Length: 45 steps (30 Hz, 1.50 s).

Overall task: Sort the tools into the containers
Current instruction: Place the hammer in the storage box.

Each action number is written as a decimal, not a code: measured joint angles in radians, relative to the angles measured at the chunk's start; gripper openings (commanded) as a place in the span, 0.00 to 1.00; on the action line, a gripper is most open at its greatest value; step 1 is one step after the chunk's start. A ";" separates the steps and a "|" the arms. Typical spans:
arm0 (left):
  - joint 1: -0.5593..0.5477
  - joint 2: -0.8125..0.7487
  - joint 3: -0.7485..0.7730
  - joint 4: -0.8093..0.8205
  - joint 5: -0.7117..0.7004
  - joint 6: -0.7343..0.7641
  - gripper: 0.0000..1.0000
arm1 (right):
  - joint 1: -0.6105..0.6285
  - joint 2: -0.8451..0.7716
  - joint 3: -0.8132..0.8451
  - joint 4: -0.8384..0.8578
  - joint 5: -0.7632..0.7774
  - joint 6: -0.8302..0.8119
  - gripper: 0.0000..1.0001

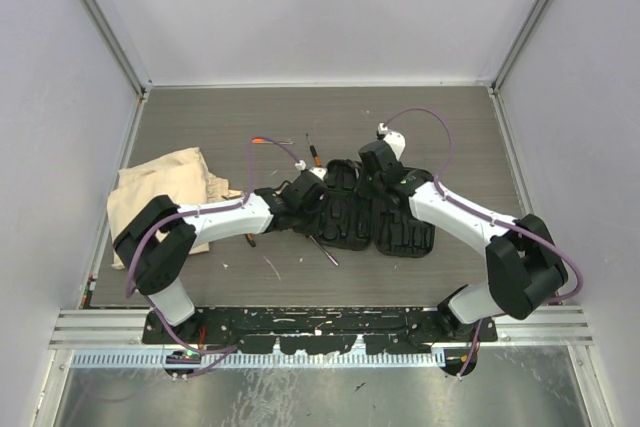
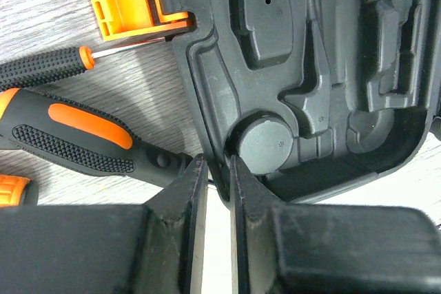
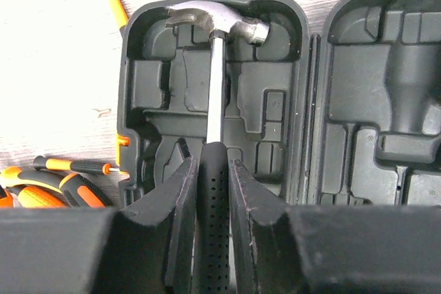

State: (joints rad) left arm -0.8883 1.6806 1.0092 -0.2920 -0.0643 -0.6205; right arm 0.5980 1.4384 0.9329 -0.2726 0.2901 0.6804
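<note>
The black tool case (image 3: 275, 101) lies open, its moulded slots facing up, in the middle of the table (image 1: 405, 232). A steel-headed hammer (image 3: 217, 22) lies in the left half, head in the far recess. My right gripper (image 3: 212, 160) is shut on its black handle. My left gripper (image 2: 215, 166) is shut on the case's left rim. Beside the case lie a black-and-orange screwdriver (image 2: 76, 135) and a thin orange-tipped driver (image 2: 41, 70). The beige cloth bag (image 1: 165, 192) lies crumpled at the left.
An orange latch (image 2: 131, 1) sticks out from the case's edge. Another thin tool (image 1: 325, 249) and a pale stick (image 1: 272, 267) lie in front of the case. Grey walls close in the table on three sides.
</note>
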 measured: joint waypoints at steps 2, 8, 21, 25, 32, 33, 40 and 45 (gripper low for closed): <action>0.000 0.000 0.000 0.000 0.000 0.000 0.15 | 0.000 0.003 -0.001 0.003 -0.005 0.000 0.01; 0.000 -0.001 0.000 0.000 -0.008 0.000 0.16 | 0.002 0.037 -0.026 0.019 -0.026 0.000 0.01; 0.000 -0.010 0.000 -0.005 -0.006 0.001 0.15 | 0.003 0.090 -0.098 0.065 -0.061 0.003 0.40; 0.000 -0.011 0.000 -0.005 -0.002 0.000 0.16 | 0.003 0.091 -0.097 0.083 -0.067 -0.008 0.48; -0.001 -0.030 -0.002 -0.015 0.010 0.001 0.28 | -0.006 0.072 -0.056 0.055 -0.058 -0.043 0.51; -0.002 -0.037 -0.004 -0.015 0.014 0.000 0.30 | -0.009 0.068 -0.048 0.054 -0.052 -0.046 0.51; -0.014 -0.089 -0.014 -0.013 0.027 -0.001 0.33 | -0.083 0.015 -0.031 0.026 -0.033 -0.047 0.49; -0.015 -0.095 -0.021 -0.026 0.013 0.002 0.35 | -0.132 0.013 -0.031 0.008 -0.035 -0.050 0.49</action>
State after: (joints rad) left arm -0.9031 1.5852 0.9882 -0.3183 -0.0509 -0.6182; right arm 0.4660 1.4509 0.9016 -0.2642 0.2550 0.6304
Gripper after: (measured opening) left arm 0.344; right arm 0.493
